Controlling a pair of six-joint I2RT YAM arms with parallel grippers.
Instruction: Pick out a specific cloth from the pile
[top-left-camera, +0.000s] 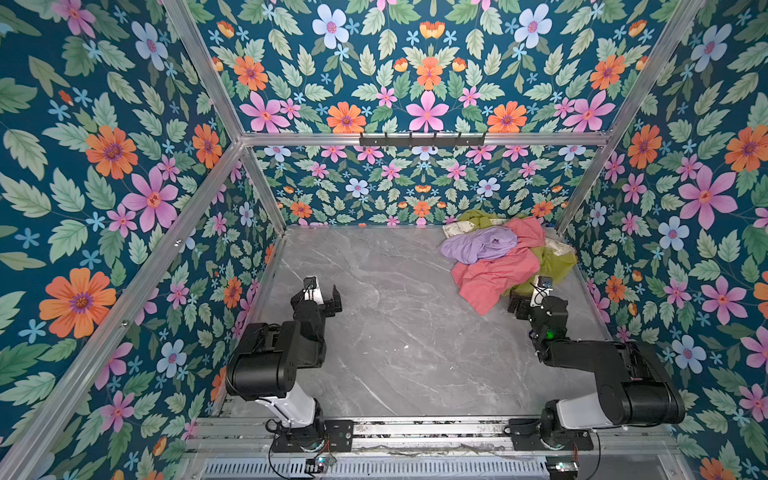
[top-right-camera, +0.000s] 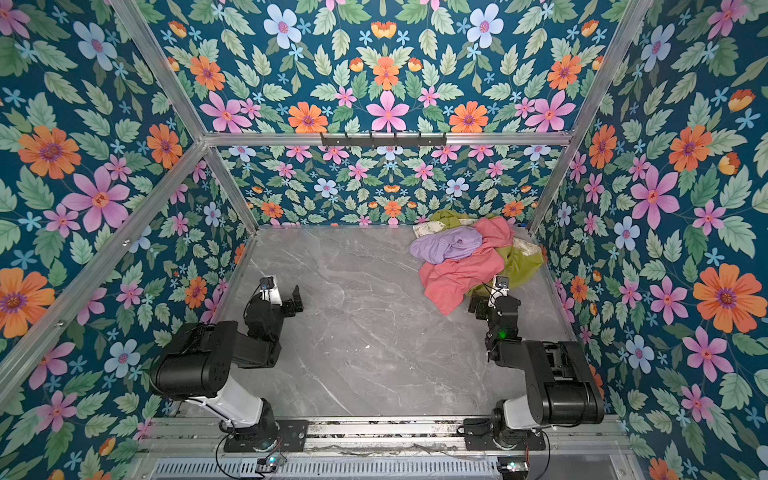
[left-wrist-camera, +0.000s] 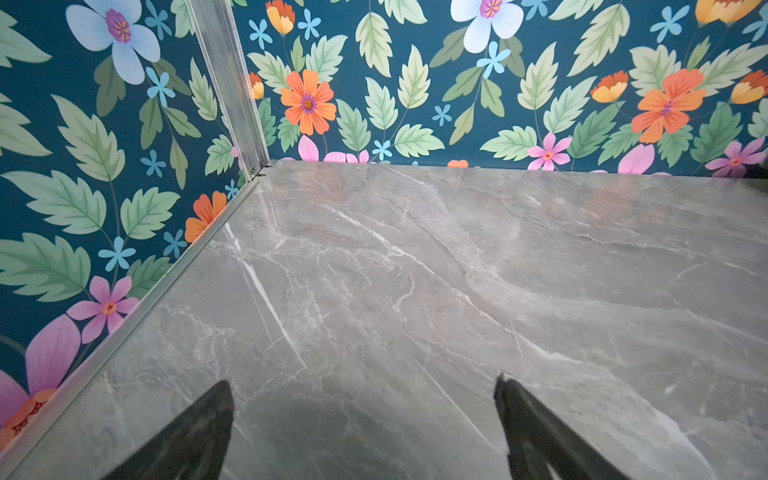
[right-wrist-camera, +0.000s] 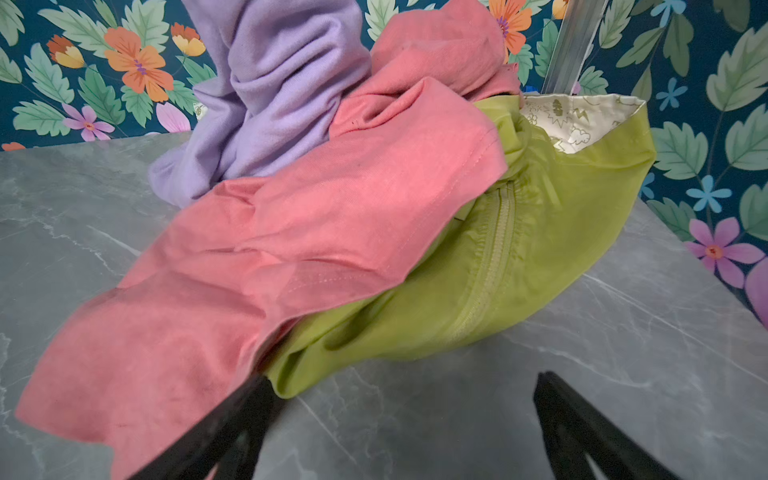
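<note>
Since the right gripper (right-wrist-camera: 401, 384) stands with its jaws spread wide and nothing between them, at the near edge of the pile (top-left-camera: 505, 249), the step in hand looks to be the reach for the cloth (top-left-camera: 492, 276). That salmon-pink garment lies right of centre in both top views, draped from the top of the heap toward the lower left, where its loose flap rests on the table (top-left-camera: 395, 340). The lilac cloth (top-left-camera: 478, 245) lies across its middle, the olive-green garment (top-left-camera: 559, 262) bulges from under its right side, and a cream patterned cloth (top-left-camera: 455, 228) shows behind. In the right wrist view one fingertip sits where the pink hem overlaps the green; whether it touches, I cannot tell. To do this well, I judge the jaws should shift toward the free pink flap, away from the green zip (right-wrist-camera: 490, 257), and close on a pink fold alone. A low pull toward open table would then let the lilac piece slide off rather than come along. The left gripper (left-wrist-camera: 363, 382), jaws likewise spread and empty, hovers over bare table at the left, well apart from the heap. The surface is a smooth grey marble-look slab, probably slippery under fabric. Floral walls (top-left-camera: 124, 166) and an aluminium frame (top-left-camera: 291, 139) close the space, and the pile sits near the table's upper-right corner, with little room behind it.
</note>
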